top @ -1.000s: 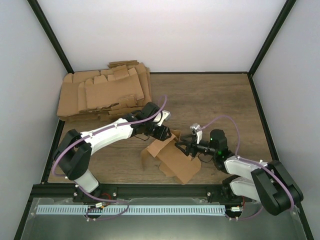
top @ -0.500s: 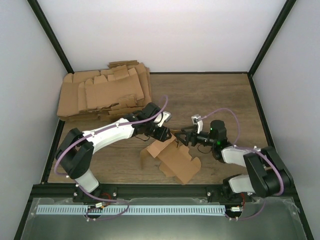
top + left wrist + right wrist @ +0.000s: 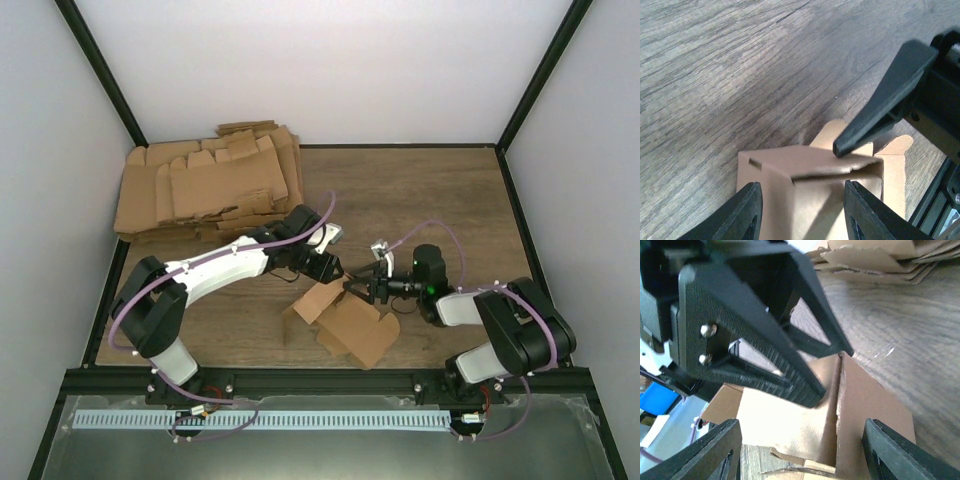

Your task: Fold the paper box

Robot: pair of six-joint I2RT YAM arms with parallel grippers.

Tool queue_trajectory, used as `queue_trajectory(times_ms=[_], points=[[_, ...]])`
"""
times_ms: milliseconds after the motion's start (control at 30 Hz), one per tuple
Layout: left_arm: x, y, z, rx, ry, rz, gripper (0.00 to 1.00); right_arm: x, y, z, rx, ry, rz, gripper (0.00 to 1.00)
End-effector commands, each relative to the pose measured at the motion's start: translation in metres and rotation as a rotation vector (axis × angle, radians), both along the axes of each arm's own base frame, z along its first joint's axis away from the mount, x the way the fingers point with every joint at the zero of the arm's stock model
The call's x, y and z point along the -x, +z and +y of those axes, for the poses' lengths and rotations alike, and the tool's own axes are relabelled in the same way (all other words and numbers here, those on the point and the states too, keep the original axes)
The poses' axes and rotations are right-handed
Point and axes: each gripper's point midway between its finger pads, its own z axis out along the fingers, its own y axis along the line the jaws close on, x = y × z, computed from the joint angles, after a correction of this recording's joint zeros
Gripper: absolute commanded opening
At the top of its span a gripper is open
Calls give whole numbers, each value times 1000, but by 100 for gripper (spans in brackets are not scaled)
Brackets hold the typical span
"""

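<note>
Two grippers at one half-formed paper box [image 3: 352, 326], mid-table, toward the near edge.
Plain matte brown cardboard, creased into a boxy shell with slotted flaps and rounded tabs, lying on the grey-brown wood-grain table [image 3: 430, 190]. Left gripper [image 3: 802, 192] half-spread astride the upper corner; cannot tell whether pinching. Right gripper [image 3: 801, 430] spread wide, one black wedge-shaped fingertip [image 3: 841, 146] touching the top flap's edge. Untidy heap of flat cardboard blanks [image 3: 205, 185] in the far left corner.
</note>
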Motion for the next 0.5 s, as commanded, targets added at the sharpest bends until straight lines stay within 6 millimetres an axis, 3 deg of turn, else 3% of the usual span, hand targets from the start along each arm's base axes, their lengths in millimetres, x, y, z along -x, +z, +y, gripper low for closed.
queue_trajectory(times_ms=[0,467], points=[[-1,7,-2,30,-26,-4,47,14,-1,5,12,26,-79,69],[1,4,11,43,-62,33,47,22,-9,12,54,15,-154,71]])
